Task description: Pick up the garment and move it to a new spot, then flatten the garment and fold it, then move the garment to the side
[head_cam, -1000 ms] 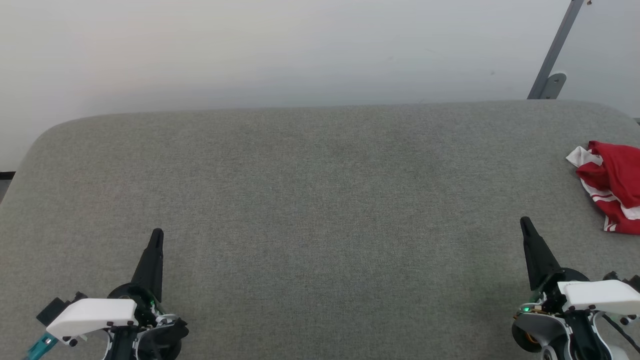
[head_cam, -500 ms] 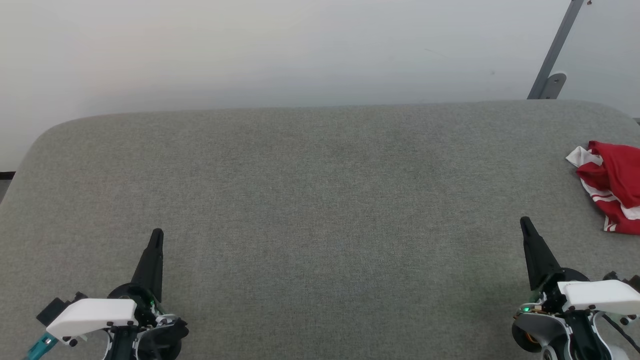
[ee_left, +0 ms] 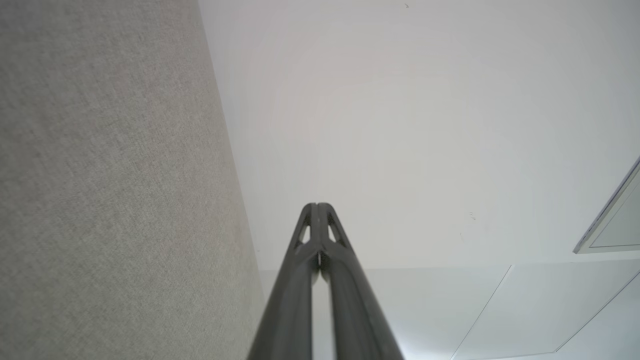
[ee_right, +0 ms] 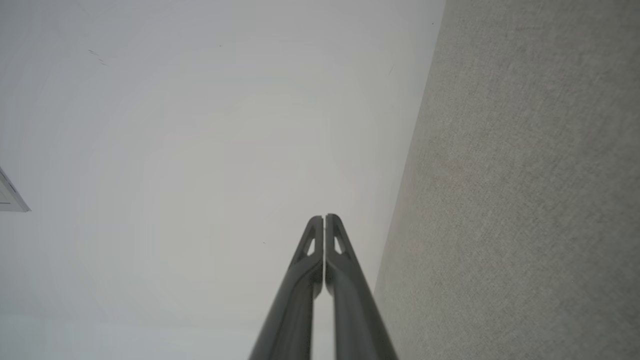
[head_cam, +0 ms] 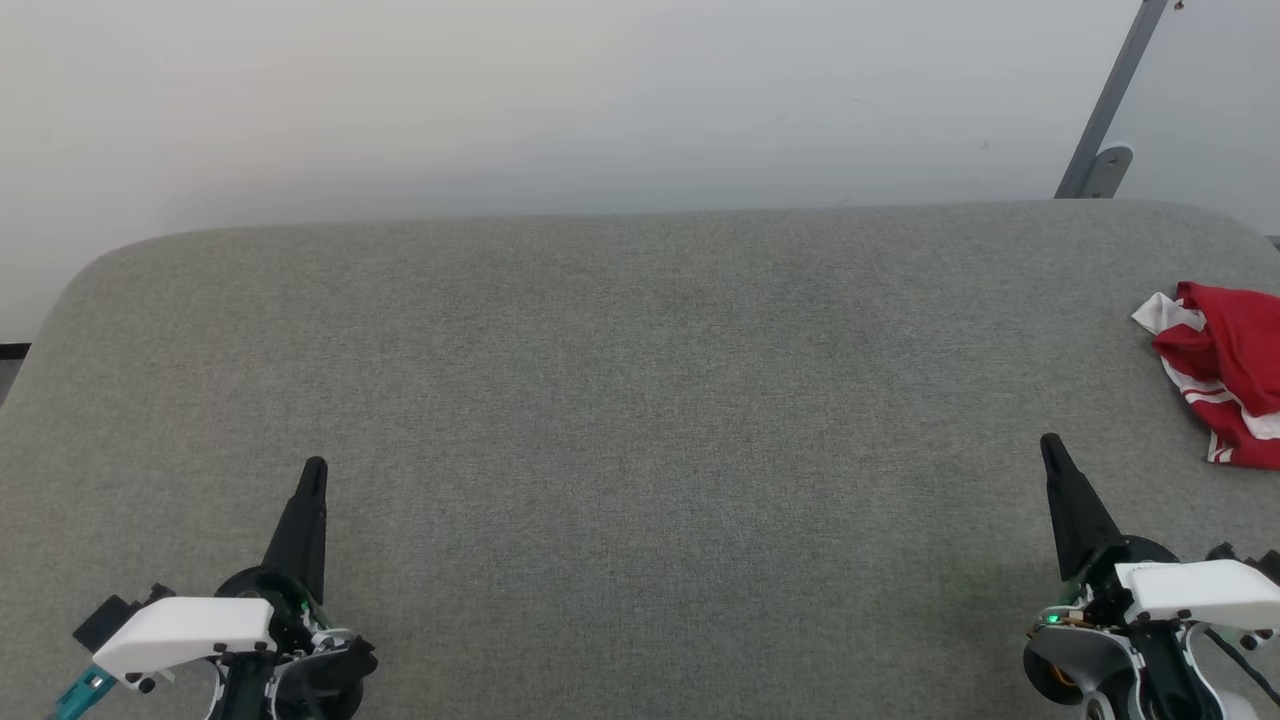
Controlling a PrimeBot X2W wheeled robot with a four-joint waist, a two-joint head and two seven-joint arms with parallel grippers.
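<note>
Lying crumpled at the far right edge of the grey fabric-covered table [head_cam: 640,380], the red jersey [head_cam: 1225,375] shows white-and-red striped trim and is cut off by the head view's border. The left gripper [head_cam: 313,468] sits over the table's near left part, its two dark fingers pressed together on nothing. The right gripper [head_cam: 1050,442] sits over the table's near right part, fingers likewise together and empty, touching no cloth. A grey metal bracket [head_cam: 1100,165] stands behind the table's far right corner.
</note>
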